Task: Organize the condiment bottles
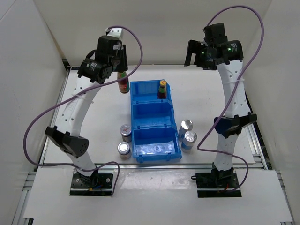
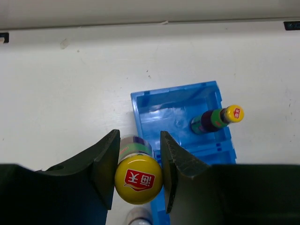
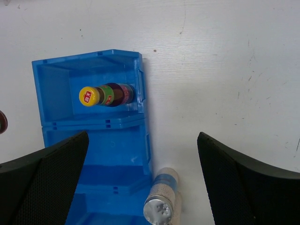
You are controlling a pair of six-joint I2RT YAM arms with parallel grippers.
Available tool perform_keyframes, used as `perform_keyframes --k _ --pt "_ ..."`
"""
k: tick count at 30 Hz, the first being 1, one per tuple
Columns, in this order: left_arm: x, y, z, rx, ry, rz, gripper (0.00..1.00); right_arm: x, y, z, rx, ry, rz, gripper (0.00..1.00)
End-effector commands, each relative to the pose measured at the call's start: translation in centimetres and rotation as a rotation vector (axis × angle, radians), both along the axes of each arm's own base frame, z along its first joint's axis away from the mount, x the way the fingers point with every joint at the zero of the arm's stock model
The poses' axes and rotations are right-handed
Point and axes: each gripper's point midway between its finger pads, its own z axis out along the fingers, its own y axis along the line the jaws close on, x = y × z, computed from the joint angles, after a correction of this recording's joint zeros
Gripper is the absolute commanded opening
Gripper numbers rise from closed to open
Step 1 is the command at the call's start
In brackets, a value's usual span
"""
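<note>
matte black left fingers [image 2: 105, 164] pinch a glossy, round-capped bottle [image 2: 138, 179].

We count two small dark sauce bottles with yellow caps [image 1: 162, 89] [image 1: 123, 84], four silver-topped metal drink cans [image 1: 125, 131] [image 1: 123, 150] [image 1: 186, 126] [image 1: 189, 139], three open blue plastic bin compartments [image 1: 145, 88] [image 1: 151, 112] [image 1: 156, 140] in one row, and one white tabletop [image 1: 206, 98].

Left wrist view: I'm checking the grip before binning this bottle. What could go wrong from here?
The left gripper clamps the held bottle only up by its cap, so it could swing or slip. The other bottle stands in the far compartment of the blue bin; setting this one beside it might topple it.
</note>
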Motion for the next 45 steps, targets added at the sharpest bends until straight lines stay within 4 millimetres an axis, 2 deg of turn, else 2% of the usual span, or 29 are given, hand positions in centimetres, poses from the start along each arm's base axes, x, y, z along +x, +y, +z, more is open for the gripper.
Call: perform_keyframes --k 1,4,5,6,8,9,13,18,19,23,25,26,30,31,32,34,35,36,37,38,39,40,41,42,43,45 --pt "1.4 -1.8 3.6 -0.043 -0.106 -0.048 0.12 -7.0 -2.9 -1.2 -0.086 0.205 -0.024 1.0" --pt "2.8 -3.5 3.2 -0.062 -0.105 -0.071 0.12 -7.5 -3.3 -1.2 -0.097 0.21 -0.03 1.0" --pt "3.5 -3.9 2.3 -0.053 -0.087 -0.071 0.12 -7.5 -3.3 -1.6 -0.101 0.224 -0.03 1.0" --pt "3.8 -4.1 2.2 -0.067 -0.084 -0.065 0.12 -7.7 -3.5 -1.3 -0.105 0.212 -0.036 1.0" --pt "4.5 -4.7 0.6 -0.071 -0.051 -0.066 0.12 -8.0 -3.8 -1.5 -0.116 0.223 -0.041 1.0" --pt "4.7 -5.4 0.4 -0.087 -0.05 -0.068 0.12 -8.6 -4.0 -0.8 -0.111 0.207 -0.042 1.0" --pt "5.6 -7.3 -1.8 -0.106 -0.008 -0.095 0.12 -9.5 -4.4 -1.5 -0.129 0.24 -0.047 1.0" --pt "7.2 -8.9 -5.7 -0.093 0.06 -0.093 0.12 -10.5 -4.7 -0.9 -0.125 0.229 -0.047 1.0" --pt "7.2 -9.5 -6.3 -0.095 0.073 -0.097 0.12 -10.6 -4.7 -1.2 -0.13 0.243 -0.047 1.0" --pt "7.8 -9.9 -7.7 -0.101 0.099 -0.086 0.12 -11.5 -5.0 -1.8 -0.139 0.272 -0.046 1.0" --pt "8.1 -10.1 -9.6 -0.084 0.132 -0.083 0.12 -11.7 -5.0 -2.1 -0.143 0.282 -0.045 1.0" --pt "8.1 -10.1 -9.6 -0.084 0.132 -0.083 0.12 -12.0 -5.1 -2.0 -0.142 0.281 -0.046 1.0" --pt "8.1 -10.0 -12.0 -0.063 0.178 -0.067 0.12 -12.4 -4.9 -3.1 -0.141 0.323 -0.035 1.0" --pt "8.1 -9.9 -12.5 -0.059 0.188 -0.066 0.18 -12.7 -4.8 -3.9 -0.142 0.359 -0.027 1.0" --pt "8.1 -10.0 -12.5 -0.066 0.19 -0.061 0.36 -12.9 -4.6 -4.1 -0.13 0.363 -0.018 1.0" --pt "7.9 -10.1 -12.9 -0.066 0.203 -0.069 0.48 -13.6 -4.4 -4.6 -0.123 0.385 0.002 1.0" --pt "7.8 -10.0 -13.5 -0.059 0.216 -0.068 0.54 -14.4 -4.6 -5.5 -0.134 0.424 0.002 1.0" --pt "7.7 -10.2 -13.5 -0.064 0.22 -0.077 0.73 -14.8 -4.8 -6.0 -0.14 0.442 0.002 1.0" --pt "7.4 -10.3 -14.2 -0.063 0.239 -0.087 0.82 -15.2 -4.6 -6.1 -0.147 0.437 0.023 1.0" --pt "7.5 -9.9 -14.8 -0.063 0.254 -0.084 0.87 -15.5 -4.2 -6.5 -0.146 0.45 0.047 1.0" --pt "7.4 -9.9 -15.1 -0.069 0.265 -0.076 0.95 -16.5 -3.3 -7.8 -0.138 0.501 0.085 1.0" --pt "7.4 -9.4 -14.9 -0.088 0.269 -0.064 1.0 -17.2 -3.0 -8.2 -0.144 0.507 0.102 1.0" --pt "7.2 -9.3 -14.7 -0.089 0.268 -0.064 1.0 -17.8 -2.4 -9.1 -0.156 0.518 0.13 1.0" --pt "7.4 -8.9 -14.7 -0.099 0.269 -0.049 1.0 -18.5 -2.0 -10.8 -0.157 0.567 0.147 1.0" --pt "7.1 -8.8 -14.5 -0.1 0.268 -0.049 1.0 -18.9 -2.0 -11.5 -0.158 0.596 0.151 1.0" --pt "6.9 -7.7 -12.7 -0.102 0.237 -0.025 1.0 -19.5 -2.3 -13.1 -0.2 0.641 0.177 1.0"
